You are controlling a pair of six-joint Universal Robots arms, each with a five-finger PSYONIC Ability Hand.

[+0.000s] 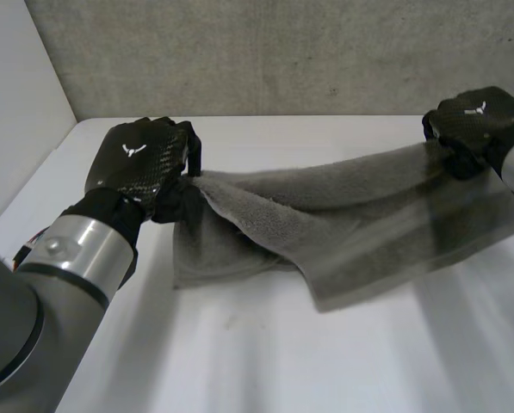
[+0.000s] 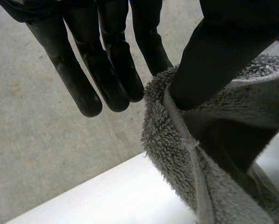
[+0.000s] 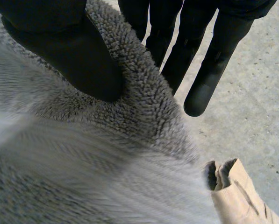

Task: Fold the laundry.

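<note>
Nearest you, the left hand point(image 1: 140, 163) is by the worktop's point(image 1: 239, 361) left edge, its thumb pinching one end of the grey towel point(image 1: 351, 224) against its straight fingers. You can see the towel stretched between both hands, its lower part hanging in the air above the worktop. Farther off, toward the far right corner, the right hand point(image 1: 476, 120) pinches the other end between its thumb and fingers.

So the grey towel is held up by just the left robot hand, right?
Not quite. Both hold it up: the left robot hand pinches one end of the towel, and the right robot hand pinches the other end. The head view shows this.
</note>
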